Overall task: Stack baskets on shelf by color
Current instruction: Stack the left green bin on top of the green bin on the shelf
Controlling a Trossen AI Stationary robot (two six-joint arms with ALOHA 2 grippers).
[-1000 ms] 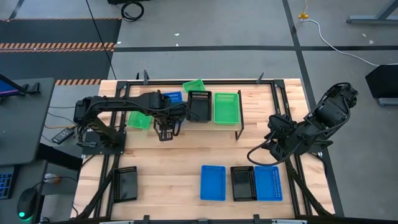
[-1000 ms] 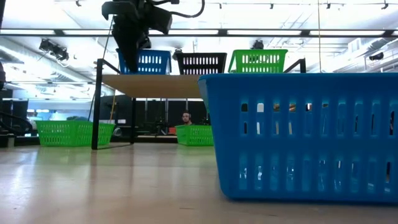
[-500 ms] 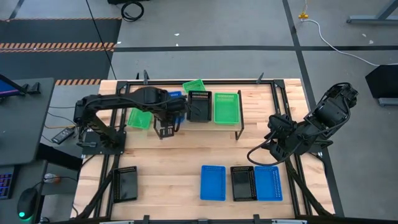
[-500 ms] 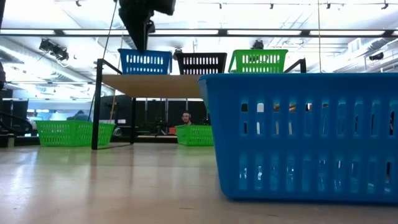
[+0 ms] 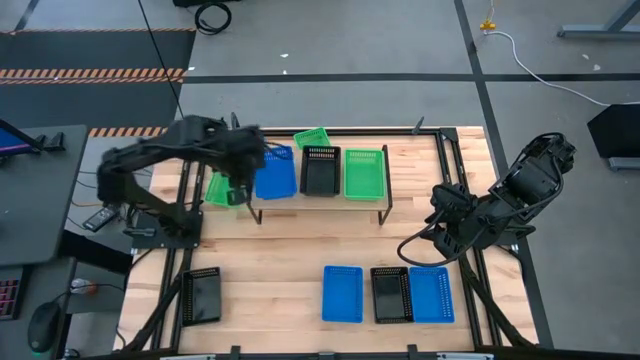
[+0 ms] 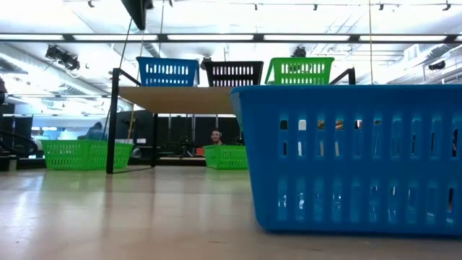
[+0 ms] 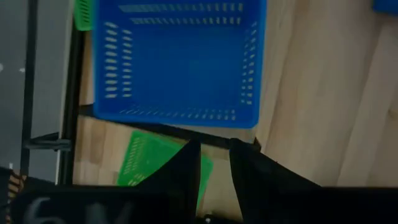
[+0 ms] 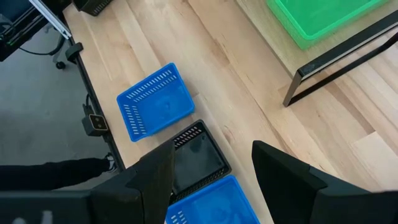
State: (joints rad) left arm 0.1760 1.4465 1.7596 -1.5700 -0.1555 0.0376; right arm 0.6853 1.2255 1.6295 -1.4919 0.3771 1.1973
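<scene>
We log one shelf [image 5: 365,200]: blue basket [image 5: 274,176] at nine o'clock, black basket [image 5: 320,170] centre, green basket [image 5: 363,173] at three o'clock.

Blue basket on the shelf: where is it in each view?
High view: blue basket at the left end of the shelf, beside the black basket.
Low view: on the shelf top, upper left, left of the black basket.
Left wrist view: fills the upper middle.
Right wrist view: not in it.
Shared landmark: the shelf's black wire frame.
</scene>
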